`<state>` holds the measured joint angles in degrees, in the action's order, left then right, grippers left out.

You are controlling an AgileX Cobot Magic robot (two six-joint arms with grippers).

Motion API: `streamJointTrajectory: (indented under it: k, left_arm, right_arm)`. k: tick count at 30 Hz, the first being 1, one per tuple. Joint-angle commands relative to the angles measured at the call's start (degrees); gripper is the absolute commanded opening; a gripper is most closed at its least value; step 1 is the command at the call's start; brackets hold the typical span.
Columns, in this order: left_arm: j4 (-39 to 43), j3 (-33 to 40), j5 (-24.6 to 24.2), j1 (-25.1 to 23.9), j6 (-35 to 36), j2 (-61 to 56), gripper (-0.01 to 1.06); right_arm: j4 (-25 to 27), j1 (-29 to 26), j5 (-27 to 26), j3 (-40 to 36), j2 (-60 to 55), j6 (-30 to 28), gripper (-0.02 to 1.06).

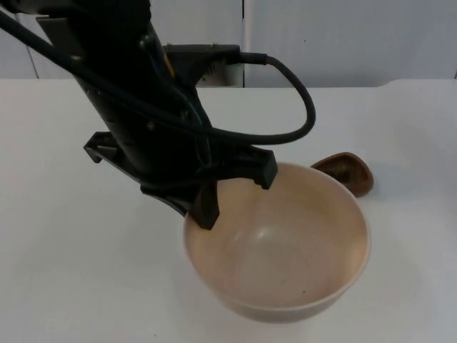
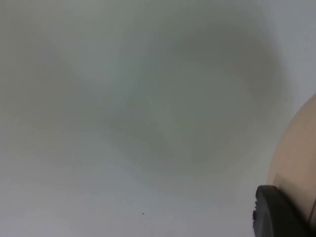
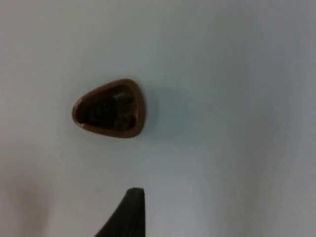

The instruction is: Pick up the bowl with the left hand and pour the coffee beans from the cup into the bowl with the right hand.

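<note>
Above the counter my left claw pinches the bowl rim, holding it lifted for pouring; right claw hovers over the cup, grip state unclear.

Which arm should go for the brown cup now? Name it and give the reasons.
Right. The left gripper is shut on the rim of the bowl, holding it raised above the table. The right gripper hangs above the brown cup, which stands on the table behind the bowl with dark beans inside.
</note>
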<state>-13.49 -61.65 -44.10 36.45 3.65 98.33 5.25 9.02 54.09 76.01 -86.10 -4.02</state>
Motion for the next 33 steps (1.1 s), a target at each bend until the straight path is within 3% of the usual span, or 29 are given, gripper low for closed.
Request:
streamJointTrajectory:
  k: [1, 8, 23, 33]
  left_arm:
    - [-0.63, 0.28, 0.05, 0.12, 0.05, -0.59, 0.00]
    - [-0.63, 0.28, 0.05, 0.12, 0.05, -0.59, 0.00]
    - [-0.63, 0.28, 0.05, 0.12, 0.05, -0.59, 0.00]
    - [-0.63, 0.28, 0.33, 0.12, 0.05, -0.59, 0.00]
  right_arm:
    - [-2.22, 3.20, -1.35, 0.40, -0.69, 0.15, 1.05]
    - [-6.19, 8.95, -0.48, 3.36, -5.23, 4.52, 1.05]
    - [-5.25, 8.94, 10.14, 18.98, -21.63, 6.21, 1.05]
    - [-5.25, 8.94, 12.15, 23.65, -31.48, 8.57, 1.05]
